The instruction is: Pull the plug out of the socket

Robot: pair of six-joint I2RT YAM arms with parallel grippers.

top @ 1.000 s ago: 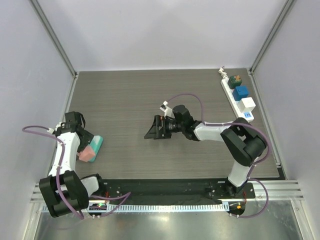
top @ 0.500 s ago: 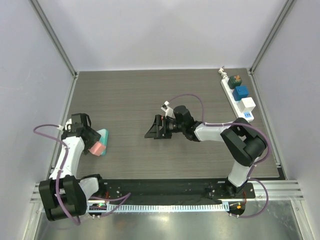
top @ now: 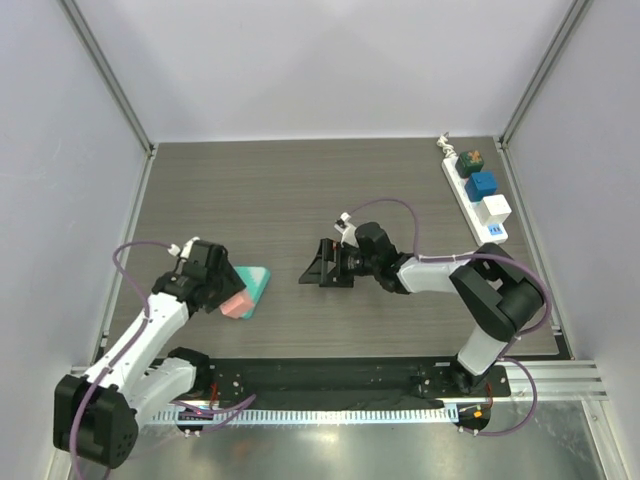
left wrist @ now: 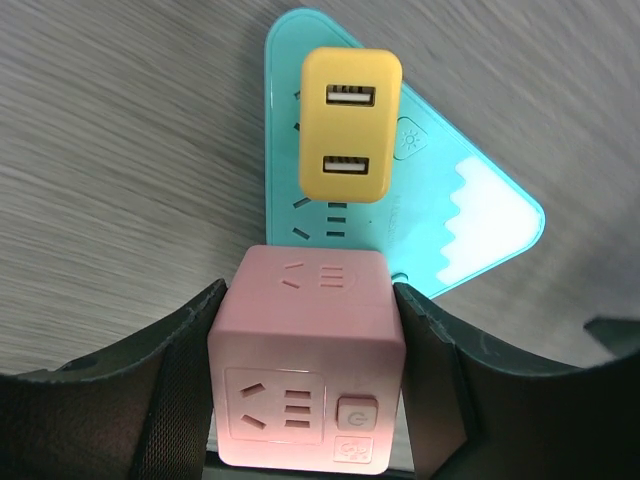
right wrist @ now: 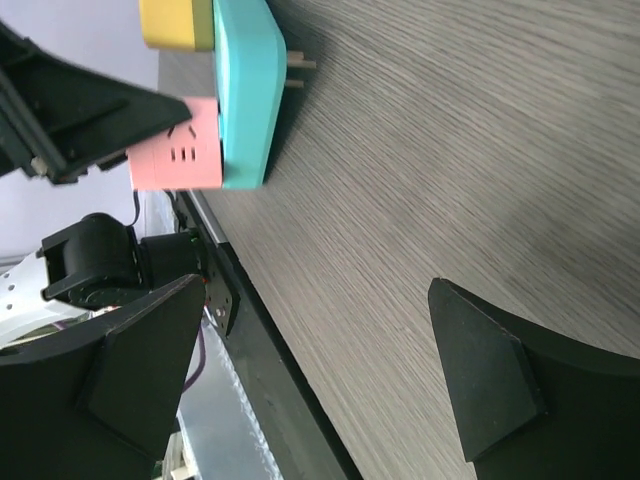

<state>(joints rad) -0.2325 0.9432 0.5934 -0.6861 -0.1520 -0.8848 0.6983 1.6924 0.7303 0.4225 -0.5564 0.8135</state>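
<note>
A long white power strip (top: 453, 174) lies at the back right with a blue label at its near end and a knotted cord at its far end. A dark green plug (top: 471, 161), a blue plug (top: 481, 185) and a white plug (top: 495, 210) sit in it. Neither gripper is near it. My left gripper (top: 222, 295) is shut on a pink cube adapter (left wrist: 305, 350) that is joined to a teal triangular block (left wrist: 470, 220) at the front left. My right gripper (top: 318, 265) is open and empty mid-table, facing that block (right wrist: 245, 90).
A yellow USB charger (left wrist: 350, 125) is plugged into the teal block's face. Metal prongs stick out of the block's underside in the right wrist view (right wrist: 300, 72). Grey walls enclose the table on three sides. The black base rail (top: 330, 375) runs along the near edge.
My left arm has swung to the right, carrying the pink cube and the teal block from the left edge toward the middle. My right gripper has shifted slightly right and nearer.
</note>
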